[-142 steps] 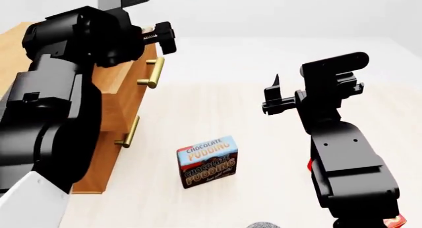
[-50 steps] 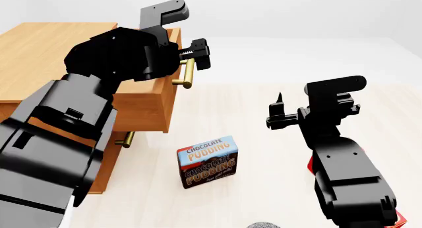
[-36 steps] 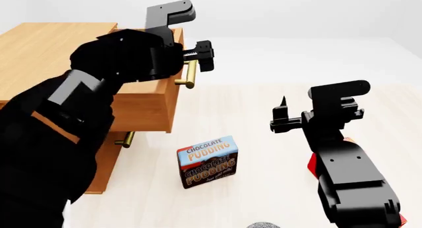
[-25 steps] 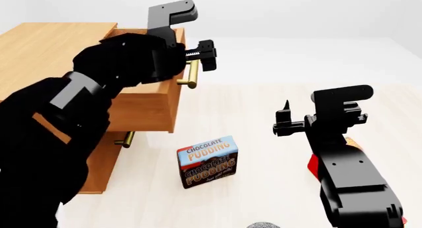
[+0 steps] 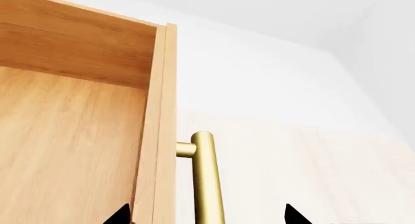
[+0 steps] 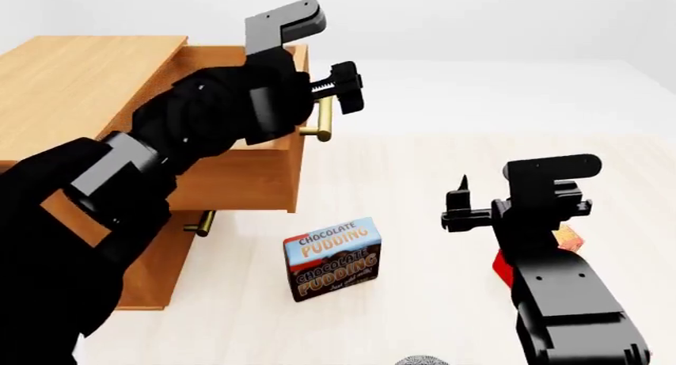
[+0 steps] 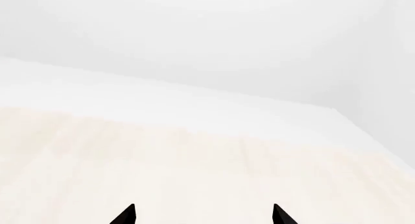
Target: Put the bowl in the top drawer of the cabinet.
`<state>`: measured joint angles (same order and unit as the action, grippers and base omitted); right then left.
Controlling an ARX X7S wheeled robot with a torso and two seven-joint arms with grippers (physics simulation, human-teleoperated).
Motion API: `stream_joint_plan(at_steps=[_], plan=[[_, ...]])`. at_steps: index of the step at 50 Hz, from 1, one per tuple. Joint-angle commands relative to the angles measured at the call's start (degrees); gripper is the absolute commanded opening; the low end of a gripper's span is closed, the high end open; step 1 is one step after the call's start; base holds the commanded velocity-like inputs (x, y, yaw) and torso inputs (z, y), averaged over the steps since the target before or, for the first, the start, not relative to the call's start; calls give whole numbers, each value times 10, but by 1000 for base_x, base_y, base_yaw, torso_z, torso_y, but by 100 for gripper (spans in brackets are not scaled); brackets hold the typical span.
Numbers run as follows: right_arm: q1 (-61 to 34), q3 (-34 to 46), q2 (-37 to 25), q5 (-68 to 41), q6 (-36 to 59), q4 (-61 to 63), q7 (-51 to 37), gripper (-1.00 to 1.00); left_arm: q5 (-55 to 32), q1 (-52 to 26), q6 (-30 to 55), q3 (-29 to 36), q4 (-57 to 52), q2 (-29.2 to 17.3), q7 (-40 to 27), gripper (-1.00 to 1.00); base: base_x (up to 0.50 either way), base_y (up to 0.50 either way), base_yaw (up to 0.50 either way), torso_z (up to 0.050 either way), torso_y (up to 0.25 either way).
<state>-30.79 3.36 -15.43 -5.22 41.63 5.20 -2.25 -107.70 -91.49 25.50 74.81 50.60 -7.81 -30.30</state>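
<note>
The cabinet (image 6: 74,80) stands at the left with its top drawer (image 6: 248,171) pulled partway out. My left gripper (image 6: 336,96) is open, and its fingertips straddle the drawer's brass handle (image 5: 206,180) and front panel (image 5: 159,136) without pinching them. My right gripper (image 6: 461,209) hangs open over bare floor to the right, with nothing between its fingertips (image 7: 126,215). Only a grey speckled sliver of the bowl (image 6: 420,360) shows, at the bottom edge of the head view.
A chocolate pudding box (image 6: 331,258) stands on the floor in front of the cabinet. The lower drawer's brass handle (image 6: 204,222) sits under the open drawer. A red box (image 6: 505,268) lies behind my right arm.
The top drawer has slid farther out to the right, and my left gripper has moved with its handle. My right gripper has drifted lower and to the right.
</note>
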Motion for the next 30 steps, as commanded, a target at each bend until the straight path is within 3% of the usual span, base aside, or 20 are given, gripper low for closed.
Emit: stream_joint_plan(at_steps=[1,11,19,30], plan=[[5,11,4,-1,-20,-35,4,100,-205,28,-37,-33,-307,22,-15,100,0,0,0,0,0],[13,11,5,-9,-39,-60,10,100,-194,47,-73,-26,-400,34,-80,100,-3,-1,0,0,0],[20,10,1,-11,-37,-53,9,100,-178,42,-85,-25,-414,26,-92,100,0,0,-1,0,0],[21,14,-2,-10,-25,-36,4,100,-37,-12,-119,0,-475,-11,-142,100,0,0,-2,0,0]])
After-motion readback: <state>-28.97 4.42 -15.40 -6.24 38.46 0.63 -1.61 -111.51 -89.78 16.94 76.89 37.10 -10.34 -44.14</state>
